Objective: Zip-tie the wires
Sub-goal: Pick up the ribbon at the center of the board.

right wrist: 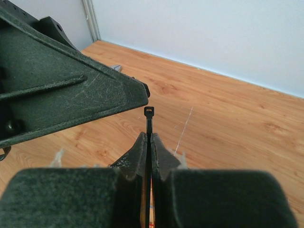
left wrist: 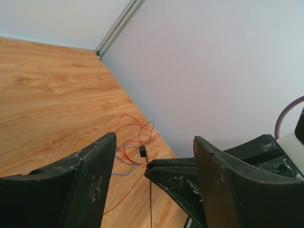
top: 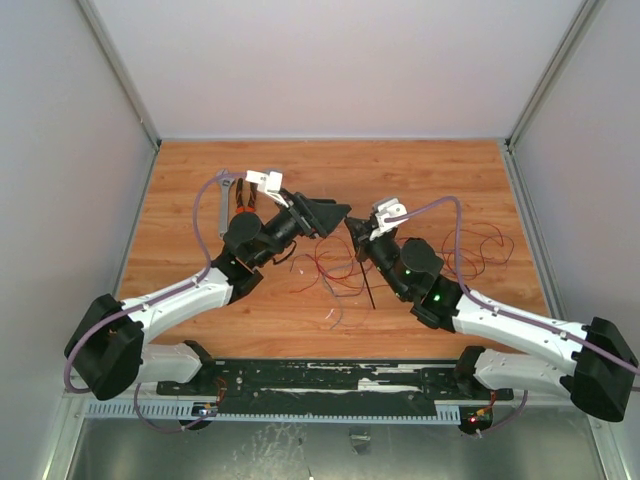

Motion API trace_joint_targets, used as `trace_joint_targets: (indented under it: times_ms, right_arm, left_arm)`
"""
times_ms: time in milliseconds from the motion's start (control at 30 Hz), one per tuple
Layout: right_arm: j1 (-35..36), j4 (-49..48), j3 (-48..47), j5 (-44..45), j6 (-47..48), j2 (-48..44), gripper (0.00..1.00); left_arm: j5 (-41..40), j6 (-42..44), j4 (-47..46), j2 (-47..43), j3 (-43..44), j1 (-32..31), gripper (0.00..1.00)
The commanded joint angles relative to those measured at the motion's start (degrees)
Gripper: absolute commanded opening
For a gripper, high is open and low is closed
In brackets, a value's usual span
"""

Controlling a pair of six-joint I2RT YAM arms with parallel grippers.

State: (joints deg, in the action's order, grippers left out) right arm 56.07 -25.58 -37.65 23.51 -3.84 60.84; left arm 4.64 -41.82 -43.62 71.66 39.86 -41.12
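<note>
Hovering just left of the thin dark plastic zip tie (right wrist: 149, 119), the left gripper (top: 338, 213) has its black fingers spread, seemingly ready to take the small head. The right gripper (right wrist: 148, 138), fingers pressed together, pinches the zip tie head-up, likely to present it. Loose thin red and maroon wires (top: 325, 268) lie below the zip tie on the wooden desk (top: 420, 180), not yet bundled.

wooden tabletop (top: 190, 165), pale grey walls (top: 340, 60)
</note>
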Motion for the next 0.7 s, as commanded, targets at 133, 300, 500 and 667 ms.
trace_joint_targets:
  times_ms: [133,300,500,667]
  right_arm:
    - [1.40,-1.29,-1.99,4.38,0.22,1.94,0.00]
    - [1.75,-1.58,-2.35,5.22,-0.17,2.01,0.00]
    - [1.80,-2.01,-2.42,5.50,-0.19,1.48,0.00]
    - [1.93,-3.09,-2.00,6.12,-0.54,1.51,0.00]
  left_arm:
    - [-0.79,0.25,-1.12,0.45,1.37,-0.97,0.61]
    - [-0.81,0.14,-1.05,1.17,1.41,-1.15,0.58]
    - [-1.17,0.52,-0.33,1.68,1.56,-1.23,0.57]
    - [-0.33,-0.28,-0.89,2.52,1.43,-1.31,0.54]
